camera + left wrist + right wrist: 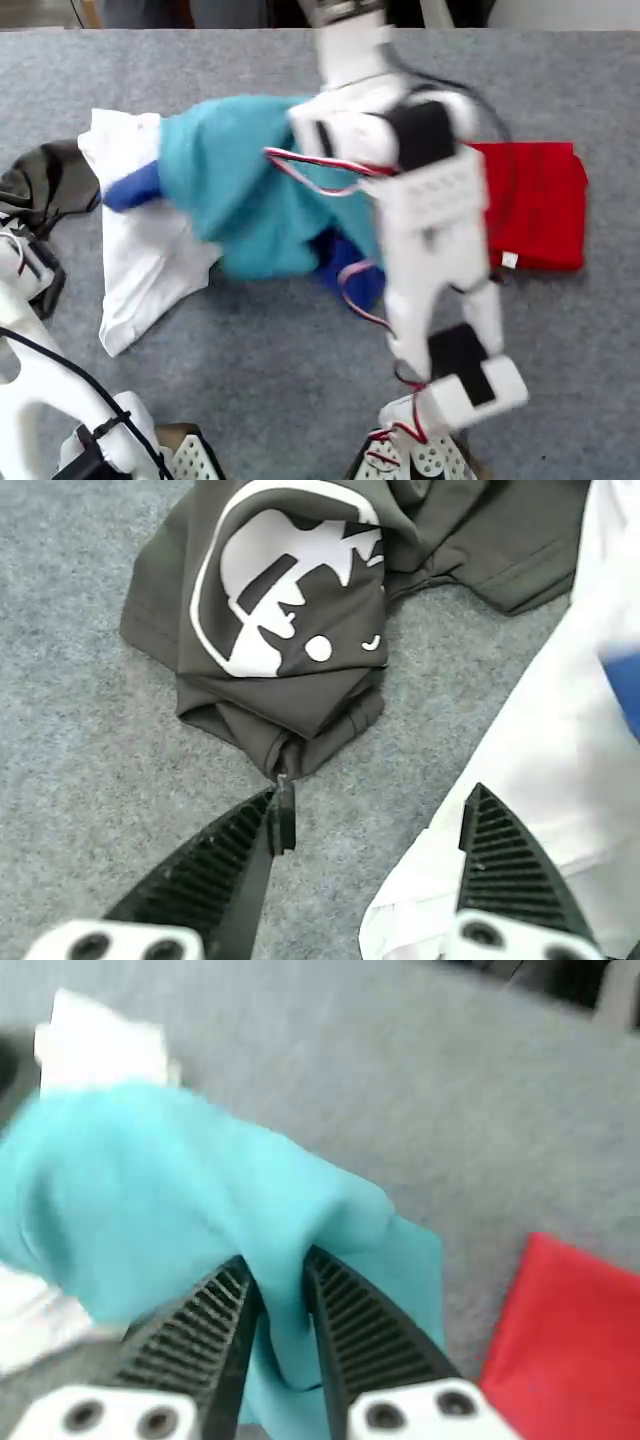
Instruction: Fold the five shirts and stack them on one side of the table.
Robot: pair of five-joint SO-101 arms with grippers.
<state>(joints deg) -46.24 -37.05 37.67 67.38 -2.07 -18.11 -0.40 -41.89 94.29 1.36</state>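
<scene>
Left pincer [372, 815] hangs released, its jaws spread wide, over bare grey tabletop [290, 340], well to the left of the teal shirt [250, 205] as the high view lays things out. One fingertip [262, 815] is just off the hem of a dark shirt [290, 610] with a white print. This shirt lies crumpled and is the garment farthest left of the teal shirt. The other fingertip [482, 805] is over the edge of a white shirt [560, 730].

The white shirt lies spread out directly left of the teal shirt, and its right part disappears under the teal cloth. Blue cloth pokes out from beneath the teal shirt's left edge, above the white one. More blue cloth shows beneath the teal shirt's lower right corner.

The teal shirt itself is bunched and hangs in the air over the others in the middle of the tabletop. The right pincer [275, 1260] is clenched on it — a fold of teal cloth is pinched between the two ribbed jaws.

A red shirt [535, 205] lies to the right of the teal shirt, folded into a neat flat rectangle. In the right wrist view a strip of grey tabletop separates the two.
</scene>
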